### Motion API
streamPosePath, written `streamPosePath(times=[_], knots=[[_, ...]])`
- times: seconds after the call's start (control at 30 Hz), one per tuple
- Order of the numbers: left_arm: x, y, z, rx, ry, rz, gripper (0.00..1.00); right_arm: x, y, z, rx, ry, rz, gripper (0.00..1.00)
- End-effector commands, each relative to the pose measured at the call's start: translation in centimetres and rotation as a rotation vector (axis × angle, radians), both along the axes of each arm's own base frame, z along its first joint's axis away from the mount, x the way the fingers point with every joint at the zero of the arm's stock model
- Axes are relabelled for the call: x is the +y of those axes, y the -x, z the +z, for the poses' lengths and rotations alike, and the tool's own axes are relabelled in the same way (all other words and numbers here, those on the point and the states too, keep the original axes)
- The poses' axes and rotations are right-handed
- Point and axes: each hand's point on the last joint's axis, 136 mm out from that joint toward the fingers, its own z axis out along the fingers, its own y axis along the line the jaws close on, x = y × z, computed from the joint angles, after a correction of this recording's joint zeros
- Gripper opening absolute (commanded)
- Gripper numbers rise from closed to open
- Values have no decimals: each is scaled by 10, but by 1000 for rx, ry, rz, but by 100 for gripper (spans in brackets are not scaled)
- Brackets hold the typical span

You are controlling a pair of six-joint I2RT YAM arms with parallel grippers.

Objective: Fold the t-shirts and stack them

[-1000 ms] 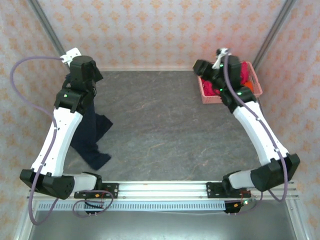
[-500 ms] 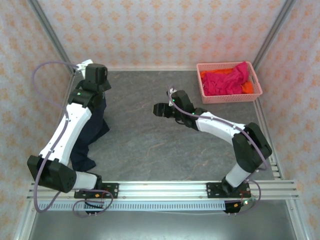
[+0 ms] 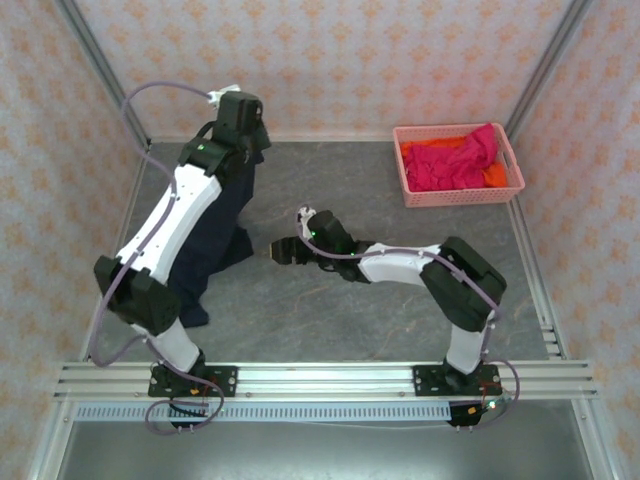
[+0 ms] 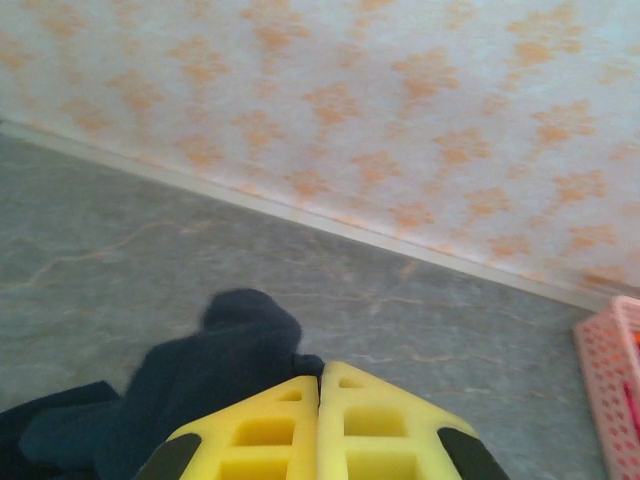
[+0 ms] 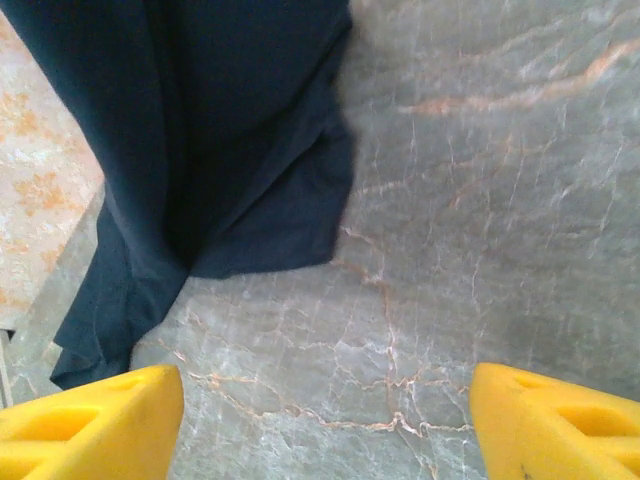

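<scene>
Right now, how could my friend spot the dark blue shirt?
Find the grey table, then its left side. The navy t-shirt dangles there from the left claw. It's the dark one; the red shirt and orange shirt sit in the pink basket.

No readable text, label, brand or number shows anywhere.

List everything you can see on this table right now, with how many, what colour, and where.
navy t-shirt: one, dark navy, hanging at the table's left side
magenta t-shirt: one, magenta-red, bunched in the basket
orange t-shirt: one, orange, in the basket, partly under the magenta one
basket: one, pink lattice, far right corner
table: one, grey marbled
left gripper: one, yellow fingers, shut on the navy t-shirt
right gripper: one, yellow fingers, open, near the table's centre
</scene>
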Motion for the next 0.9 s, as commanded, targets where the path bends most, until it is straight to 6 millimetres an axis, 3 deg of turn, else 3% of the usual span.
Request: streamPosePath(times=[0.0,0.13,0.27,0.47,0.6,0.77,0.87], knots=[[-65,7,27,-17,-8,-157,0,-2,-12,41,-105,-90,-34,77],[-122,9,46,-66,20,-250,0,-28,-4,47,-149,-38,-73,77],[-153,1,41,-70,45,-268,0,-43,2,42,-152,-17,-102,77],[-149,-15,20,-46,-4,-208,0,-41,-5,17,-127,27,-166,77],[-143,-25,10,-29,9,-192,0,-34,-25,-3,-85,51,-257,77],[-142,-30,1,-11,11,-193,0,-7,-44,-26,-85,123,-261,77],[-140,-29,-1,-1,8,-197,0,-3,-63,-30,-106,175,-321,76]])
